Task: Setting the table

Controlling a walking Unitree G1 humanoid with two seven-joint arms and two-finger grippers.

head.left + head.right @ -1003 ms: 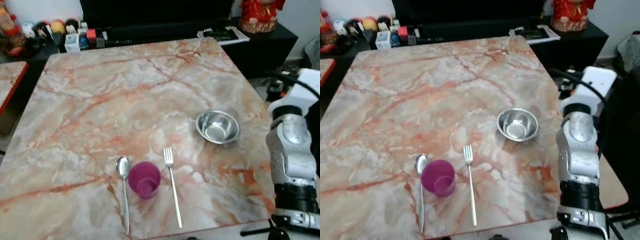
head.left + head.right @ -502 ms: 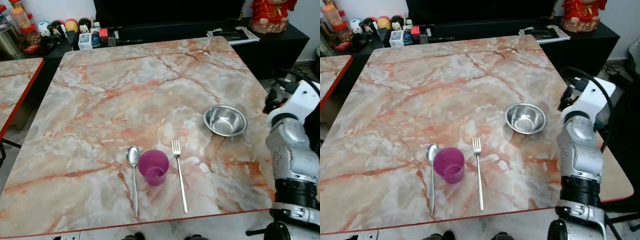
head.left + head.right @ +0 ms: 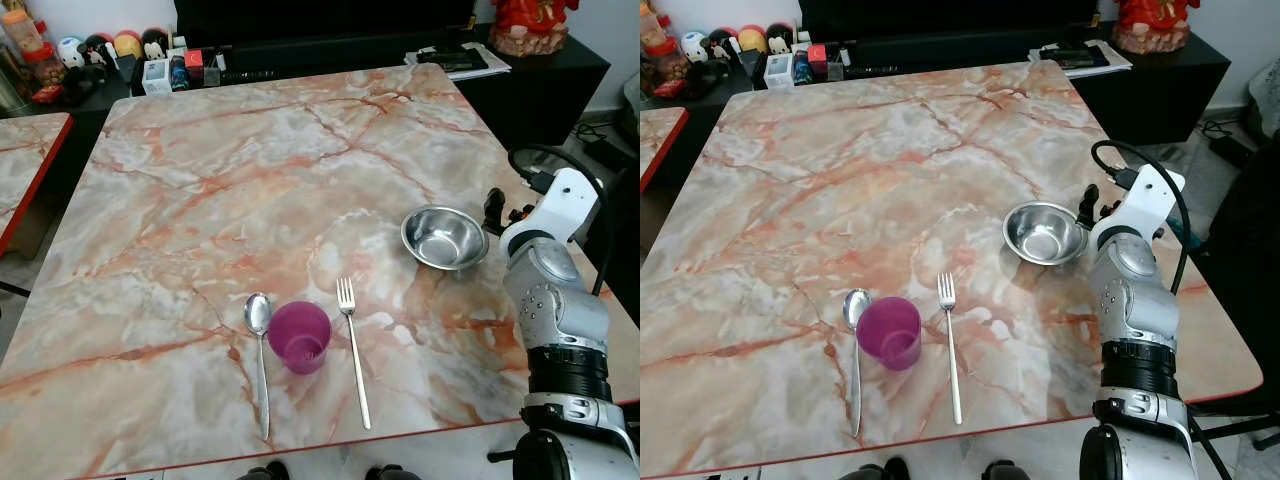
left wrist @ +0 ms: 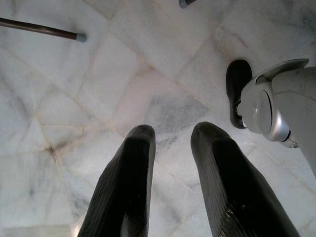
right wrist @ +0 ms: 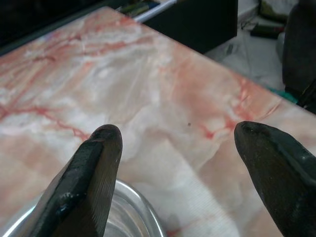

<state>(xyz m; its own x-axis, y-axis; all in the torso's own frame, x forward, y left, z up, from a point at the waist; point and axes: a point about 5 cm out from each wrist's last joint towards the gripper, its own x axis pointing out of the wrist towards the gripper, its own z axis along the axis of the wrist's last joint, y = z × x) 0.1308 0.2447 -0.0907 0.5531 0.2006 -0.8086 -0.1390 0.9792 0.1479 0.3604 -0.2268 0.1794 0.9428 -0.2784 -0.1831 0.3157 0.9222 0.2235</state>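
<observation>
On the marble table [image 3: 250,170] a purple cup [image 3: 300,336] stands near the front edge. A spoon [image 3: 260,360] lies to its left and a fork [image 3: 352,350] to its right. A steel bowl [image 3: 444,237] sits further right, upright and empty. My right gripper [image 3: 1090,206] is raised at the bowl's right rim. In the right wrist view this gripper [image 5: 177,133] is wide open, with the bowl's rim [image 5: 136,210] below one finger and nothing held. My left gripper [image 4: 174,132] hangs idle over the floor, fingers apart.
A second marble table [image 3: 25,170] with a red edge stands to the left. Behind the table runs a black cabinet [image 3: 330,50] with small jars [image 3: 150,70], papers [image 3: 455,58] and a red figurine [image 3: 530,20]. Something dark [image 3: 1250,270] stands to the right.
The camera has shifted. My right arm has swung forward over the table's right edge, bringing its fingers down beside the steel bowl. Cup, spoon, fork and bowl have not moved.
</observation>
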